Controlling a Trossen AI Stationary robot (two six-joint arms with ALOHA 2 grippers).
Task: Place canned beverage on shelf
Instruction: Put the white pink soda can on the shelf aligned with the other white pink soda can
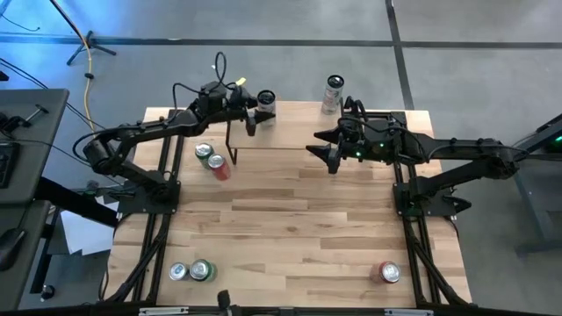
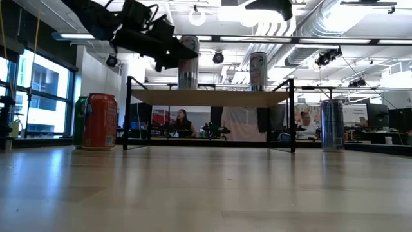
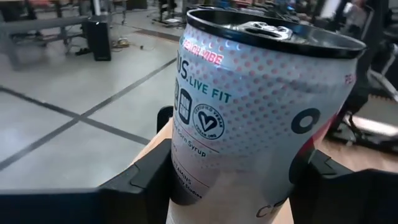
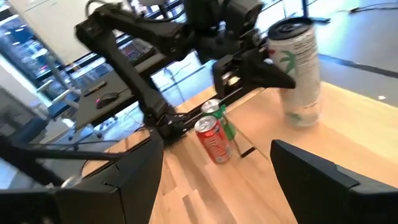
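1. The left gripper [image 1: 257, 112] is beside a white can [image 1: 265, 102] at the shelf's [image 1: 299, 130] far left corner; in the left wrist view its fingers [image 3: 146, 180] are close to the can.
2. In the low view the white can [image 2: 188, 62] stands upright on the shelf [image 2: 209, 96], with the gripper [image 2: 168, 55] at its side.
3. Writing on this can reads "LIVE FIT", with a round "certified vegan" seal and the words "Syrup" below; other print is cut off.
4. A second tall can [image 1: 333, 94], white with red marks, stands on the shelf's far edge toward the right; the low view shows it [image 4: 297, 71] upright.
5. The right gripper [image 1: 330, 158] hovers over the shelf's near right part, fingers spread, holding nothing.
6. A red can [image 1: 219, 167] and a green can [image 1: 205, 153] stand touching on the table just left of the shelf.
7. Near the table's front left corner stand a silver can [image 1: 179, 271] and a green one [image 1: 201, 269]; a red one [image 1: 389, 272] stands near the front right corner.
8. No open containers are in view; all cans appear sealed or their tops unclear.
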